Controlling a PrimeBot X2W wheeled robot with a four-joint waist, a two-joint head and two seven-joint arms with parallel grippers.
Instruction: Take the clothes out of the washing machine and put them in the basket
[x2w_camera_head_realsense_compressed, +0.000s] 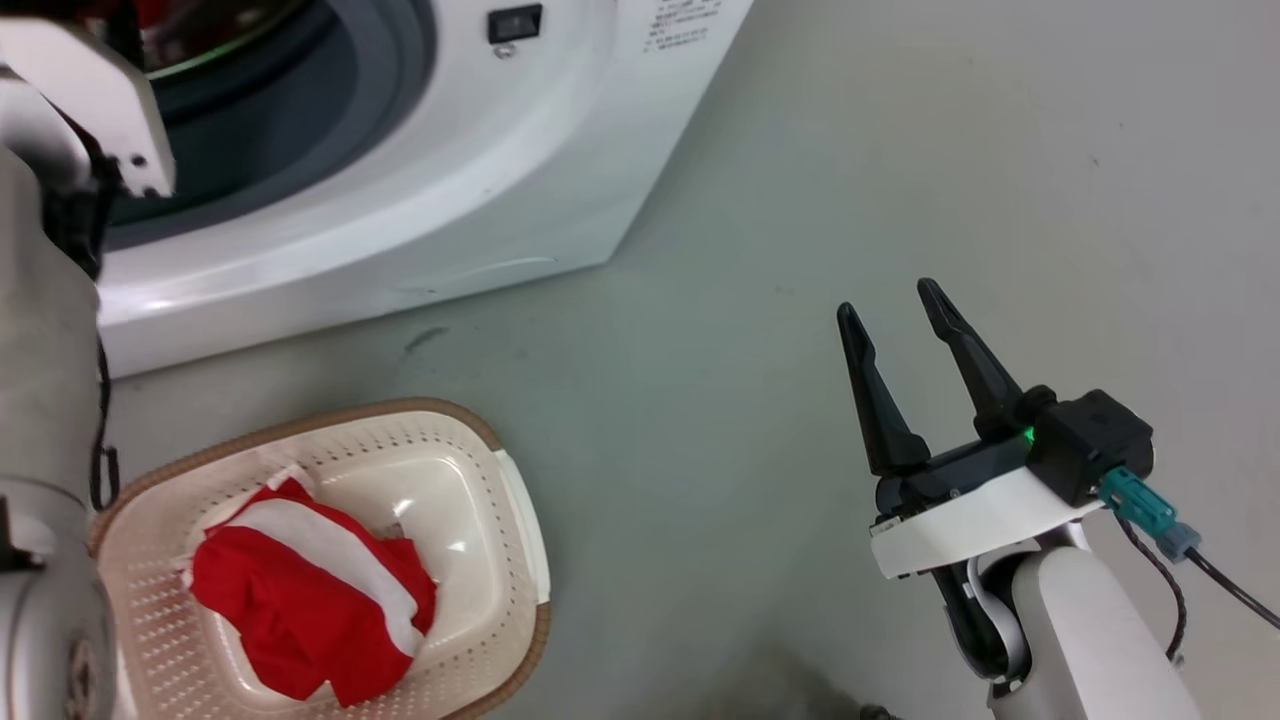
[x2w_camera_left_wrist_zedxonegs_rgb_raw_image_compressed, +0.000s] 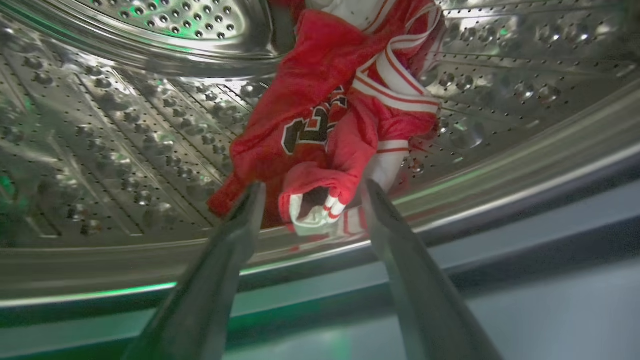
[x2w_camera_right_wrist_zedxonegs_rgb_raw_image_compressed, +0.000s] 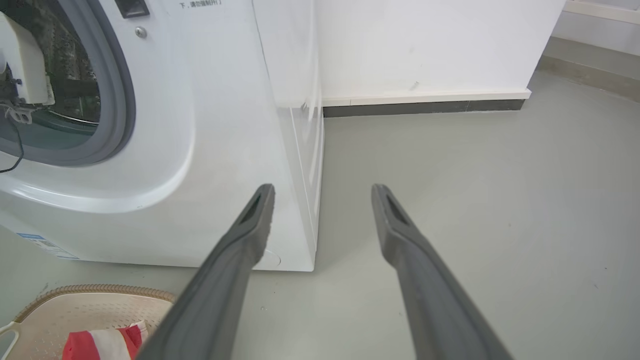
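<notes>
1. The right gripper (x2w_camera_head_realsense_compressed: 886, 300) sits at the lower right of the head view above the bare floor (x2w_camera_head_realsense_compressed: 800, 150). Its jaws stand wide apart with nothing between them. The right wrist view shows the same gap (x2w_camera_right_wrist_zedxonegs_rgb_raw_image_compressed: 324, 187).
2. The basket (x2w_camera_head_realsense_compressed: 350, 445) rests on the floor at the lower left of the head view, well apart from the right gripper. A bunched red garment (x2w_camera_head_realsense_compressed: 300, 590) with white bands lies in it, toward its left side. In the right wrist view, basket (x2w_camera_right_wrist_zedxonegs_rgb_raw_image_compressed: 90, 300) and garment (x2w_camera_right_wrist_zedxonegs_rgb_raw_image_compressed: 95, 345) show in the lower left corner.
3. Just beyond the basket, at the upper left of the head view, stands the washer (x2w_camera_head_realsense_compressed: 420, 180). Its round opening is ringed by a grey gasket (x2w_camera_right_wrist_zedxonegs_rgb_raw_image_compressed: 122, 100).
4. The left arm (x2w_camera_head_realsense_compressed: 40, 350) runs up the left edge of the head view into that opening.
5. In the left wrist view the left gripper (x2w_camera_left_wrist_zedxonegs_rgb_raw_image_compressed: 314, 186) is inside the steel drum (x2w_camera_left_wrist_zedxonegs_rgb_raw_image_compressed: 125, 135). Its jaws are spread and not clamped. A striped fold of the jersey (x2w_camera_left_wrist_zedxonegs_rgb_raw_image_compressed: 310, 100) lies between the tips; I cannot tell whether they touch it.
6. The rest of the jersey, red with black-and-white lettering, is heaped against the drum at the top centre of that view.
7. Farthest off, at the top right of the right wrist view, is a white wall (x2w_camera_right_wrist_zedxonegs_rgb_raw_image_compressed: 425, 40) with a dark skirting (x2w_camera_right_wrist_zedxonegs_rgb_raw_image_compressed: 425, 106).
</notes>
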